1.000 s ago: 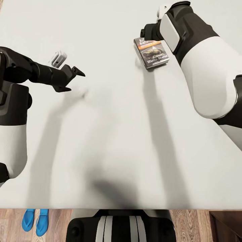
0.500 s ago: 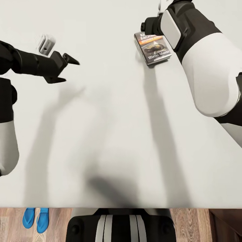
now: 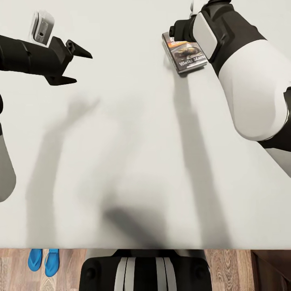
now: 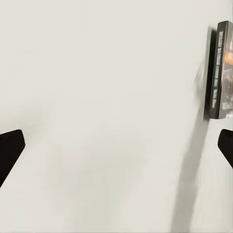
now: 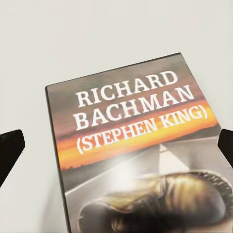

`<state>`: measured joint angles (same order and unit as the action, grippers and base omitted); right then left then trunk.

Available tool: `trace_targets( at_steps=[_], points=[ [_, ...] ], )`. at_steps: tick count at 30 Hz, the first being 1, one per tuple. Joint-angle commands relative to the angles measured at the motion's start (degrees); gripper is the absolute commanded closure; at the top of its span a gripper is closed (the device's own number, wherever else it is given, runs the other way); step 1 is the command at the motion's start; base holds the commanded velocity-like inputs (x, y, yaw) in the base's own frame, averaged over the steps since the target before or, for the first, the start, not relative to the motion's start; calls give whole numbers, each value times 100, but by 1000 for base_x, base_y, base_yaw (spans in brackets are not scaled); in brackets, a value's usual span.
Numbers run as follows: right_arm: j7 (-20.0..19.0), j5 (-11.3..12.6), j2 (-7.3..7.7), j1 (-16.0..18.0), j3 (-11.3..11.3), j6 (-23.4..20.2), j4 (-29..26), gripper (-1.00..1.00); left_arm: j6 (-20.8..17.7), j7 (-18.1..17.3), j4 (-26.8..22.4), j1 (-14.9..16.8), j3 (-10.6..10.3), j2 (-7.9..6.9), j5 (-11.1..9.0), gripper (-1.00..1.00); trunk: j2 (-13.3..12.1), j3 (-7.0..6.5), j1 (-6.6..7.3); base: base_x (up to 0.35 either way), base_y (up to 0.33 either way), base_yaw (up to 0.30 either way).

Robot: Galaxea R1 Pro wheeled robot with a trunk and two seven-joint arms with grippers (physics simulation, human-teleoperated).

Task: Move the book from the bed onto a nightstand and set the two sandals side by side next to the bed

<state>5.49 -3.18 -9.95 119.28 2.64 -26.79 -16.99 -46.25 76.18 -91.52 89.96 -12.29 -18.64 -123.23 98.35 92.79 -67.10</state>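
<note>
Your head camera looks straight down on the bed (image 3: pixel 133 153), whose pale mattress spreads across nearly the whole view. The book (image 3: pixel 186 54) lies flat on it, cover up, in the far right part of the mattress, turned a little askew. Your right arm reaches over it from the right, and the dark wrist sits at the book's far edge, covering the top of the cover from above. The right gripper (image 5: pixel 116 145) itself is hidden under the arm in the head view. Through the right wrist camera its two dark fingertips (image 5: pixel 10 145) stand wide apart at the picture's edges, with the white "RICHARD BACHMAN" lettering and the orange band between them; they hold nothing, and you cannot tell from here whether they touch the cover.

Your left gripper (image 3: pixel 74 64) hangs over the far left part of the mattress, well apart from the book, its two pointed fingers spread and empty, aimed toward the book's side. The left wrist camera sees the book edge-on (image 4: pixel 219 70) across bare mattress.

At the near edge of the bed, on the wood-plank floor (image 3: pixel 226 268), the two sandals (image 3: pixel 43 262) lie side by side just beside the bed frame, to the left of your base (image 3: pixel 145 270). They are bright blue and parallel.
</note>
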Motion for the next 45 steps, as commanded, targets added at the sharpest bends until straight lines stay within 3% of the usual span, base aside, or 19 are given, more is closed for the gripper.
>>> trace_targets(
  at_steps=[1, 15, 45],
  points=[
    [1, -33, -5, -1, 24, -26, -7, -100, -54, 41, -22, 30, -4, -8, -65, -100, 1, 11, 0, 0, 0, 0],
    [-20, -25, -5, -27, 8, 38, -15, -100, -71, 30, -57, 51, -34, -16, -118, -100, 1, 111, 0, 0, 0, 0],
    [-31, 3, -5, -27, 26, 113, 44, -100, -84, 37, -59, -2, -53, -17, -122, -100, 1, 120, 0, 0, 0, 0]
  ],
)
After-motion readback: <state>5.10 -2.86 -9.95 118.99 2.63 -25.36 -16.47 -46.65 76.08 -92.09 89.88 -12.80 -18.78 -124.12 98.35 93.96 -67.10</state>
